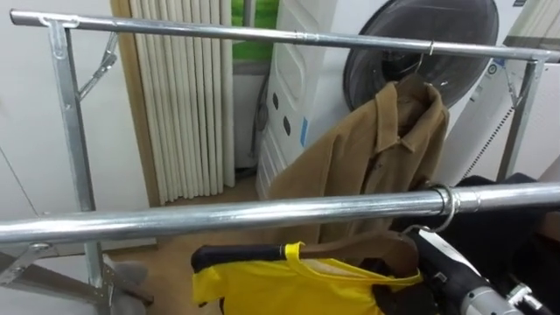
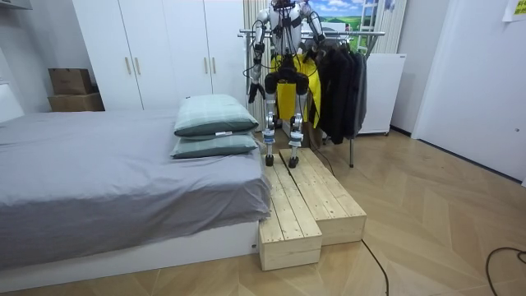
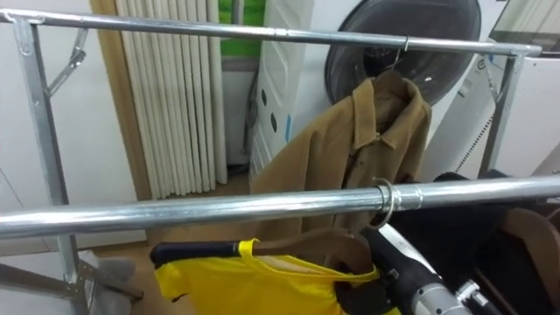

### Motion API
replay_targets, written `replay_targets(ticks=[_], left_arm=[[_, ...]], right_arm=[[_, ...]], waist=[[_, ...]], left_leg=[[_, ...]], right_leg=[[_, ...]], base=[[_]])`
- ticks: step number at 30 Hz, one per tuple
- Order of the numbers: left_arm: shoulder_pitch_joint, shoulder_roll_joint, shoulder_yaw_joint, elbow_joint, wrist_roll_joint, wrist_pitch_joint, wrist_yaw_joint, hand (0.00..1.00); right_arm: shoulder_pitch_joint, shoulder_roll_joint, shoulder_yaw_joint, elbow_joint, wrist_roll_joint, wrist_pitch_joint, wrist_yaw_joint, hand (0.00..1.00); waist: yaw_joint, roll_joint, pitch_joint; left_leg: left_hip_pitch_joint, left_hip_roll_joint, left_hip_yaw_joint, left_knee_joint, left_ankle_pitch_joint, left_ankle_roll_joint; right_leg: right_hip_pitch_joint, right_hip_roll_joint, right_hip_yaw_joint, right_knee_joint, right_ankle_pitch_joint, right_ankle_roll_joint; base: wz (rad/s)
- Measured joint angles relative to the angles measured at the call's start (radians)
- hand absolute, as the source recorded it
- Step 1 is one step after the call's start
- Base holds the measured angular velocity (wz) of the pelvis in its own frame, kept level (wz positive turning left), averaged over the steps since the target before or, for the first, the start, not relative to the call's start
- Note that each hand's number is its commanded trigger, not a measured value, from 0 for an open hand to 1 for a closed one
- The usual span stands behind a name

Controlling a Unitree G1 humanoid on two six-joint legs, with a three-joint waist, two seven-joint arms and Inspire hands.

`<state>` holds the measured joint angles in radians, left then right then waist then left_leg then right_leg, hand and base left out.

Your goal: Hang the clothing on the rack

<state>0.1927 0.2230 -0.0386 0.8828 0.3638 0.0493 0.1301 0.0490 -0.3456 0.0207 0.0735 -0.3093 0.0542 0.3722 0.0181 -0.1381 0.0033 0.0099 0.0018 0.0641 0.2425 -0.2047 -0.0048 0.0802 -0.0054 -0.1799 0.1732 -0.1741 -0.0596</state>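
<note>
A silver metal clothes rack point(image 1: 219, 214) runs its near rail left to right above the robot's right hand point(image 1: 433, 262). Beyond the hand, a tan collared jacket point(image 1: 385, 149) hangs from the far rail. Left of the hand, a bright yellow shirt point(image 1: 289, 284) stretches along the rail on a brown wooden hanger point(image 1: 367, 249). The hanger's steel hook point(image 1: 444, 208) already loops the rail just above the hand. Hanger and shirt hide the fingers, so the grip cannot be told. Letting go looks next.

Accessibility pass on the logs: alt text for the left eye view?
Yellow shirt on a wooden hanger, its hook over the near metal rail; a brown jacket hangs from the far rail behind.
</note>
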Motion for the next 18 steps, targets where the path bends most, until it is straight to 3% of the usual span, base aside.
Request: replay_targets(ticks=[1,2,3,18], left_arm=[[0.0,-0.001,0.0,-0.002,0.0,0.0,0.005,0.0],[0.0,-0.004,0.0,-0.006,0.0,0.0,0.018,0.0],[0.0,-0.005,0.0,-0.01,-0.001,0.0,0.022,0.0],[0.007,-0.014,0.006,-0.007,-0.01,0.017,0.056,0.0]], right_arm=[[0.0,0.0,0.0,0.004,0.0,0.0,0.0,0.35],[0.002,0.0,-0.001,0.01,0.0,0.0,-0.001,0.12],[0.0,0.001,-0.002,0.016,0.0,0.0,-0.001,0.0],[-0.025,0.026,-0.004,0.066,-0.009,0.013,-0.035,0.0]], waist=[[0.002,0.001,-0.0001],[0.006,0.005,-0.0016],[0.012,0.009,-0.0016],[0.014,0.029,-0.0028]], left_leg=[[0.0,0.0,0.0,-0.002,-0.002,-0.002],[0.002,0.001,0.0,0.003,-0.007,-0.003],[0.001,0.002,-0.001,0.011,-0.01,-0.003],[0.0,0.001,0.004,0.024,-0.012,-0.001]], right_leg=[[0.002,0.0,0.0,0.0,0.0,0.0],[0.006,0.001,0.001,0.0,0.0,0.0],[0.008,0.002,0.003,0.0,0.0,0.0],[0.008,0.005,0.011,-0.003,0.002,0.003]], base=[[0.0],[0.0],[-0.03],[0.0]])
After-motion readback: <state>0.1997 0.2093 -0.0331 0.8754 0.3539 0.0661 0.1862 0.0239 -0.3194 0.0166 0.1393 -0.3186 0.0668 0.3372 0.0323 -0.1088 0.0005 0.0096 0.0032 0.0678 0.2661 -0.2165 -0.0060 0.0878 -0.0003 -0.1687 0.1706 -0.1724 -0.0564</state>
